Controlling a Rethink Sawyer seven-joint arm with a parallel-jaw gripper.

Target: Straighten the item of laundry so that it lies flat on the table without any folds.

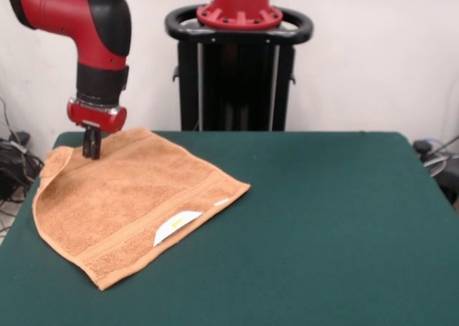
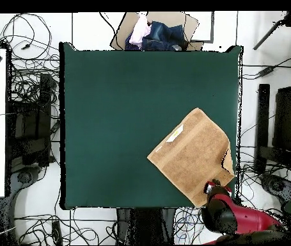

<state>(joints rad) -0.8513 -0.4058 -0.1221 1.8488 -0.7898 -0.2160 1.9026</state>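
At the towel's [image 1: 133,200] back corner, front view, my gripper [image 1: 91,151] points straight down with its tips on or just above the cloth; fingers look close together, but I cannot tell whether they pinch fabric. Towel lies on the table [image 1: 344,226], toward the picture's left side in the front view, near the table's left edge and its far edge by the pedestal [image 1: 239,61]. Set as a diamond: one corner aims at table centre, one at the camera, one at the left edge, one at the pedestal side under me. Long axis hard to call, roughly square; border bands run along the edge facing table centre. White tag [image 1: 176,227] sits on that edge, print side up. Left corner by my tips is curled up and folded over, rest mostly flat. Overhead view: towel [image 2: 190,155] close to the table's [image 2: 109,115] edge beside my arm [image 2: 234,218], one edge near me notched where the fold is. Beyond the table edge opposite my base, a pile of blue and white cloth [image 2: 153,33] on cardboard, well apart from the towel. Cables [image 2: 29,83] around the table on the floor.
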